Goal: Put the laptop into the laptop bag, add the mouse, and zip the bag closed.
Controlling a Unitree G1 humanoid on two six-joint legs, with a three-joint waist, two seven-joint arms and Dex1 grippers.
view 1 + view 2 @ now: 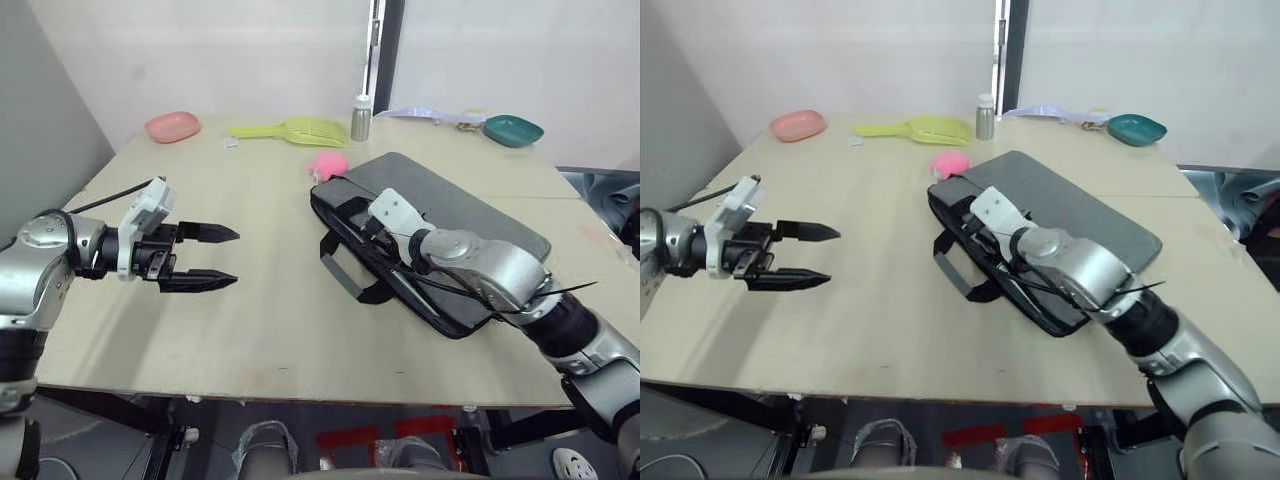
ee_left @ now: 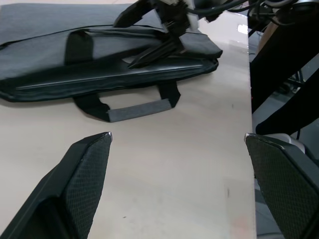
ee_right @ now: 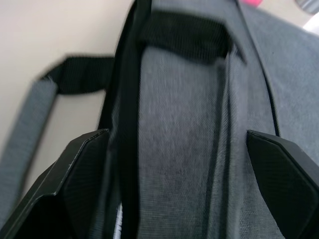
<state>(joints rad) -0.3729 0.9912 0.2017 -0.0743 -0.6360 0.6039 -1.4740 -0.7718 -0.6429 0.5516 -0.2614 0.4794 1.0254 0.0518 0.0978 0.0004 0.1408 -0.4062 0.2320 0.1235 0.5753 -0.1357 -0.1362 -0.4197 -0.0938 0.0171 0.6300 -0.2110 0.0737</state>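
At the table's far edge, from ten to two o'clock, sit a pink dish, a yellow scoop, a small metal bottle and a teal dish; a pink plush toy lies just beside the laptop bag's far corner. The grey bag lies flat at three o'clock, one handle flopped on the wood; what is inside it cannot be told. The right gripper reaches over the bag's open edge, fingers spread, holding nothing. The left gripper hovers at nine o'clock, well apart, fingers wide and empty
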